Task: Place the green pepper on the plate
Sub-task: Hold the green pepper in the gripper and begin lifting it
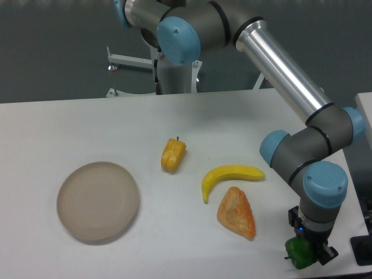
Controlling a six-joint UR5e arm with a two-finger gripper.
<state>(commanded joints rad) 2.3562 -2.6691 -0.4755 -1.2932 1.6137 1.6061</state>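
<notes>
Tool (307, 251) at lower right is right down on the green pepper (299, 253); your plate (97, 201) sits far left, so if it is gripped, a loose grip could drop it onto the bare table.

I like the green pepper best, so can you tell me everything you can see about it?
The green pepper is small, shiny and bright green, like lumpy plastic. It is at the table's near right corner, far from the beige plate. The gripper is right down on it, covering its top, but a small dark stem shows at its left. Whether the fingers are squeezing it cannot be told. Nothing else touches it; the orange wedge lies apart to its left.
</notes>
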